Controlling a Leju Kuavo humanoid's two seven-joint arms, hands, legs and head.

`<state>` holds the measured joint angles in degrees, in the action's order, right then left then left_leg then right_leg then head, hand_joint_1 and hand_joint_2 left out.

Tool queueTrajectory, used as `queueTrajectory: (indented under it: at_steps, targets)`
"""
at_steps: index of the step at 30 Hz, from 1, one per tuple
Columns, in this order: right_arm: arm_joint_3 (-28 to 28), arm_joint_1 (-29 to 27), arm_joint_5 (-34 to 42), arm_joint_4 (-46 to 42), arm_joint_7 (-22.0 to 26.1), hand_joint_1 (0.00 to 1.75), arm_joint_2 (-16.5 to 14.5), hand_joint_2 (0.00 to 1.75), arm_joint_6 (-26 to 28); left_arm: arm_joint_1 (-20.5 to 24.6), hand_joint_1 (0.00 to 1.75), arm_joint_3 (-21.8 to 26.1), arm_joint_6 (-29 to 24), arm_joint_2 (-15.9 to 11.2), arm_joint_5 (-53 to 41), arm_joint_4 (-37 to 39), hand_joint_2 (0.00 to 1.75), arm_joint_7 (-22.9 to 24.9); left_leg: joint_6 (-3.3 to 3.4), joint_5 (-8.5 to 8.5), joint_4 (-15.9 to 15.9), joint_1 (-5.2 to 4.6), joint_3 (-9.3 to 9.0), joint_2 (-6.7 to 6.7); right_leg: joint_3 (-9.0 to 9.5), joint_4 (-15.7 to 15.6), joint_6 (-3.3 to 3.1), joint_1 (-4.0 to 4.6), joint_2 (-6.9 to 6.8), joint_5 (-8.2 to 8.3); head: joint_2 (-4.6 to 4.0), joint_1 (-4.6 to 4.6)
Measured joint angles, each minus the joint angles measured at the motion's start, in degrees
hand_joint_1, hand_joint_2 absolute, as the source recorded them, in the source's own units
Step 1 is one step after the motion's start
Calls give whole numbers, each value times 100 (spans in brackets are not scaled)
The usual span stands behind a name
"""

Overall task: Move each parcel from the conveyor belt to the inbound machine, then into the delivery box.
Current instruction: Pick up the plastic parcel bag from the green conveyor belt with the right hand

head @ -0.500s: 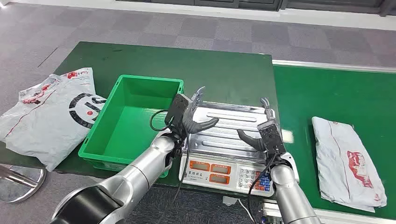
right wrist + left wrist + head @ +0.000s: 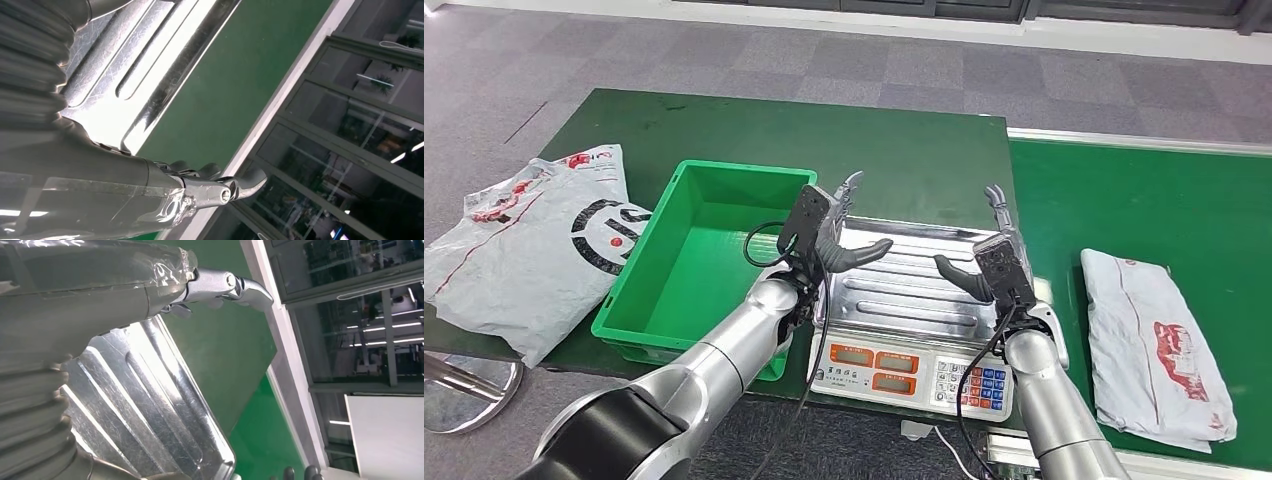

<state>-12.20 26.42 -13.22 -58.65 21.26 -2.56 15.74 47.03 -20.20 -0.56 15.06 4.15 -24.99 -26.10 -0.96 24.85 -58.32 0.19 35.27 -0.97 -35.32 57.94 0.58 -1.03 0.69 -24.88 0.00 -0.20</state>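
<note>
A grey parcel with a red print (image 2: 1152, 350) lies flat on the green conveyor belt (image 2: 1144, 200) to the right. The inbound machine is a scale with a ribbed steel pan (image 2: 914, 275) and an orange-and-blue keypad front. My left hand (image 2: 832, 235) hovers over the pan's left edge, fingers spread, holding nothing. My right hand (image 2: 989, 262) hovers over the pan's right edge, also spread and empty. The green delivery box (image 2: 709, 255) stands left of the scale with nothing inside. The steel pan (image 2: 150, 405) shows under my left hand and the pan (image 2: 145, 65) under my right.
Another grey parcel with a black circle logo (image 2: 534, 250) lies on the dark green table (image 2: 904, 150) left of the box, hanging over the near edge. Grey carpet floor lies beyond the table. A glass wall (image 2: 350, 125) stands behind.
Both hands have lifted slightly above the scale pan. The parcel on the belt has shifted left, towards the scale.
</note>
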Motion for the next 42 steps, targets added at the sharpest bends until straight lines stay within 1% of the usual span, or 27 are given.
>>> queueTrajectory:
  at_steps: [9, 13, 14, 18, 32, 36, 38, 42]
  targets:
    - [62, 105, 0, 203, 93, 0, 50, 175, -15, 30, 0, -2, -8, 45, 42, 1, 175, 4, 0, 0, -1, 0, 1, 1, -2, 0, 0, -1, 1, 0, 0, 0]
    - [64, 133, 28, 319, 244, 0, 84, 175, -9, 6, 0, -2, -96, 66, 78, 3, 0, -63, 0, 0, -1, 0, 3, 0, -3, 0, 0, -1, 1, 0, 0, 0]
    - [64, 156, 40, 350, 265, 0, 87, 175, -7, -3, 0, -2, -108, 70, 95, 7, 0, -50, 0, 0, -1, 0, 3, 1, -3, 0, 0, -1, 1, 0, 0, 0]
    - [64, 271, 63, 444, 234, 0, 89, 175, 27, -63, 0, -2, -62, 76, 134, 30, 175, 25, 0, 0, -1, 0, 2, 1, -4, 0, 0, 0, 1, 0, 0, 0]
    - [77, 360, -35, 525, 112, 0, 177, 175, 145, -90, 0, -2, -61, 117, 109, 54, 175, 151, 1, 1, -1, -1, 3, 0, -5, 0, 0, -1, 1, 0, 0, 0]
    - [78, 345, -198, 526, 47, 0, 219, 175, 185, -95, 0, -2, -81, 118, 37, 60, 175, 52, 1, 1, -1, 0, 3, 1, -5, 0, 0, 0, 1, 0, 0, 0]
    - [79, 333, -372, 537, -32, 0, 251, 175, 325, -96, 0, -2, -88, 118, -20, 60, 175, -25, 1, 1, -1, 0, 3, 0, -6, 0, 0, 0, 1, 0, 0, 0]
    - [79, 329, -1011, 603, -233, 0, 350, 175, 1009, -97, 0, -2, -145, 123, -136, 59, 175, -61, 1, 1, -1, -1, 4, 0, -6, 0, 0, -1, 0, 0, 0, 0]
